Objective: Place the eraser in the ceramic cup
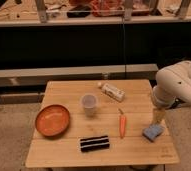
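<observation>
The eraser (94, 143), a flat black block with two pale stripes, lies on the wooden table (64, 152) near its front edge. The ceramic cup (89, 104), small and pale, stands upright at the table's middle, behind the eraser. My gripper (158, 118) hangs from the white arm (178, 86) at the table's right side, high above the blue sponge (152, 132). It is well to the right of both the eraser and the cup and holds nothing that I can see.
An orange plate (52, 120) sits at the left. A carrot (122, 125) lies between the eraser and the sponge. A white bottle (112, 92) lies on its side behind the cup. A dark shelf unit stands behind the table.
</observation>
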